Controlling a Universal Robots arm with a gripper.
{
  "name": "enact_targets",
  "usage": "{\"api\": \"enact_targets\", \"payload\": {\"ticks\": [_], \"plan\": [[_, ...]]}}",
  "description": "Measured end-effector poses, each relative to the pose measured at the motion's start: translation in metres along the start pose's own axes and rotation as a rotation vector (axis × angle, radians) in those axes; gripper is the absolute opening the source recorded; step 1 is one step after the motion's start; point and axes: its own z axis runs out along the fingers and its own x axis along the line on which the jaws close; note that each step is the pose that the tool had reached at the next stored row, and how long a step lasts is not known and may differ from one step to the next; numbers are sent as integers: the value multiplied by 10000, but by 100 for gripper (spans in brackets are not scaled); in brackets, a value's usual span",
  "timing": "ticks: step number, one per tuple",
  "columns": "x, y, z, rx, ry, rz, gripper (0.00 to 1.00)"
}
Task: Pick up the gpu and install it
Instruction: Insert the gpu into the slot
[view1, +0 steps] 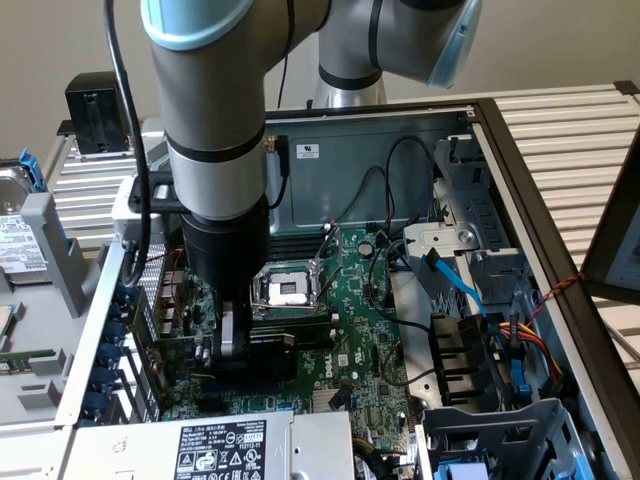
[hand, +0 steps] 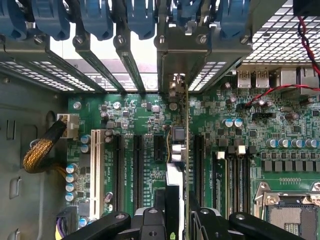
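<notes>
The gripper (hand: 172, 220) clamps the gpu (hand: 176, 150) edge-on, standing upright over the motherboard (hand: 235, 120), its bracket toward twelve o'clock at the case's rear openings. Pickup looks done; I judge seating unfinished or just completing.

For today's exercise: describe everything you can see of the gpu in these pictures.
The gpu is seen edge-on in the wrist view: a thin green board with small components on it, standing upright over the motherboard's expansion slots, its silver metal end bracket at the case's rear openings. The gripper is closed on its near end. The exterior view shows the arm lowered over it.
</notes>
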Motion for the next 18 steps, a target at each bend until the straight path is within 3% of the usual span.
{"api": "enact_targets", "payload": {"ticks": [18], "plan": [[0,4,13,2,7,3,27]]}}
